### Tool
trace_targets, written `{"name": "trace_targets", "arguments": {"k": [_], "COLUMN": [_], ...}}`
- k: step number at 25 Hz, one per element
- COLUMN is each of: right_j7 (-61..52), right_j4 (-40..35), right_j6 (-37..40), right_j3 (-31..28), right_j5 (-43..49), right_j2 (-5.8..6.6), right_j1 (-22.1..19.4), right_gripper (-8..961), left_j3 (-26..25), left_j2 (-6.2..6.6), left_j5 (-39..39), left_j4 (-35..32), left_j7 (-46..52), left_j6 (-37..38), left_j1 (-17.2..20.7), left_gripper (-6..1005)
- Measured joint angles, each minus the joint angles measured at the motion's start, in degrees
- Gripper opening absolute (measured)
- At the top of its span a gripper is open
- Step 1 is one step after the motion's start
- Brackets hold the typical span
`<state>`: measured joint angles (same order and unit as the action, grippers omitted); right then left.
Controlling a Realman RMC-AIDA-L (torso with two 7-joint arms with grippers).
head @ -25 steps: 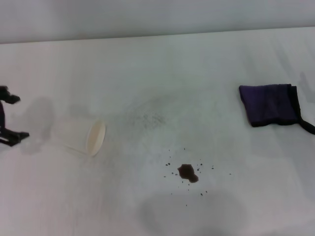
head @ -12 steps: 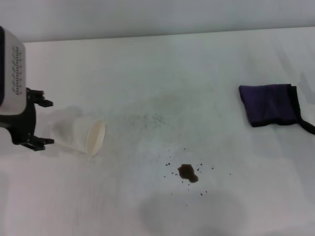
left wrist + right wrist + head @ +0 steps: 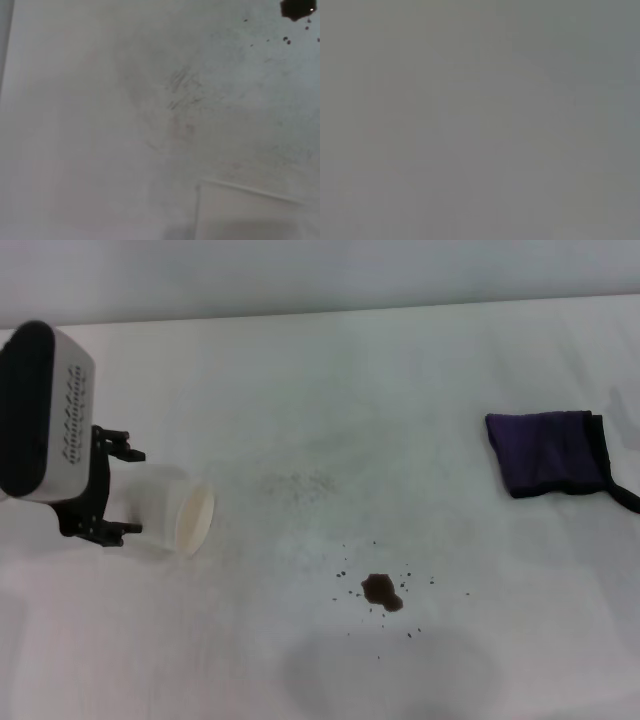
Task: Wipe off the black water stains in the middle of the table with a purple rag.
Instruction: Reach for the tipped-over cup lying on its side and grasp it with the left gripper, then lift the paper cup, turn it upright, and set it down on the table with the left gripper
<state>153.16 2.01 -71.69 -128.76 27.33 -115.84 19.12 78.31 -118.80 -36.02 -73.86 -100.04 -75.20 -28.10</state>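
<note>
**Rag on the right, gripper on the left**

On the table (image 3: pixel 330 390), the rag (image 3: pixel 545 452) lies far over on the robot's right side, flat and folded, with its black strap trailing off toward the right edge; the stain (image 3: pixel 381 591) sits near the middle, closer to the robot, with tiny dark dots all around it; rag and stain are well apart.

The left gripper (image 3: pixel 112 486) is far on the left, with its two black fingers spread wide on either side of the closed end of a tipped white cup (image 3: pixel 178 520); it holds nothing, and I cannot tell if it touches the cup.

The right gripper is not in view; its wrist camera shows only flat grey.

So the rag lies clear across the table from the left gripper, past the stain; the right arm looks like the nearer one to pick it up; nothing has been wiped yet.
</note>
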Motion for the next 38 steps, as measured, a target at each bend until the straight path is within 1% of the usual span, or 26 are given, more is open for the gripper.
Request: {"name": "trace_targets", "arguments": {"k": [5, 13, 20, 24, 26, 29, 30, 32, 33, 34, 35, 38], "right_j7": [-0.54, -0.57, -0.58, -0.58, -0.59, -0.49, -0.38, -0.16, -0.09, 0.01, 0.13, 0.62], "right_j4": [0.01, -0.04, -0.08, -0.06, 0.02, 0.17, 0.27, 0.44, 0.51, 0.57, 0.60, 0.71], "right_j6": [-1.41, -3.47, -3.54, -3.56, -3.59, -3.64, -3.64, -3.64, -3.64, -3.64, -3.64, -3.64], "right_j3": [0.00, 0.00, 0.00, 0.00, 0.00, 0.00, 0.00, 0.00, 0.00, 0.00, -0.01, -0.07], "right_j5": [0.00, 0.00, 0.00, 0.02, 0.12, 0.52, 0.60, 0.67, 0.67, 0.69, 0.69, 0.71], "right_j2": [0.00, 0.08, 0.09, 0.09, 0.10, 0.17, 0.18, 0.18, 0.20, 0.22, 0.24, 0.29], "right_j1": [-0.50, -1.29, -1.28, -1.26, -1.23, -1.20, -1.17, -1.11, -1.09, -1.06, -1.03, -0.87], "right_gripper": [857, 857, 857, 857, 857, 857, 857, 857, 857, 857, 857, 857], "left_j3": [0.32, 0.28, 0.20, -0.09, -0.61, -3.19, -5.01, -7.04, -7.99, -9.30, -9.84, -10.48], "left_j2": [-0.10, -0.12, -0.22, -0.22, -0.19, -0.10, -0.08, -0.05, -0.05, -0.04, -0.07, -0.12], "left_j5": [-2.38, -4.80, -5.65, -8.59, -11.52, -18.04, -21.97, -27.61, -30.41, -35.16, -38.07, -50.40], "left_j4": [4.39, 8.22, 9.49, 9.43, 8.61, 6.95, 6.77, 7.46, 8.34, 10.25, 11.87, 18.80], "left_j7": [-2.69, -4.71, -4.87, -4.94, -5.36, -7.27, -8.40, -9.79, -10.69, -13.00, -14.74, -23.20], "left_j6": [3.24, 6.13, 7.07, 8.05, 8.32, 8.93, 8.95, 8.78, 8.61, 8.45, 8.16, 7.76], "left_j1": [0.07, 0.12, 0.12, 0.68, 1.57, 3.33, 3.97, 4.63, 4.98, 5.50, 5.92, 7.86], "left_gripper": [844, 818, 773, 717, 699, 687, 683, 674, 670, 666, 662, 646]}}
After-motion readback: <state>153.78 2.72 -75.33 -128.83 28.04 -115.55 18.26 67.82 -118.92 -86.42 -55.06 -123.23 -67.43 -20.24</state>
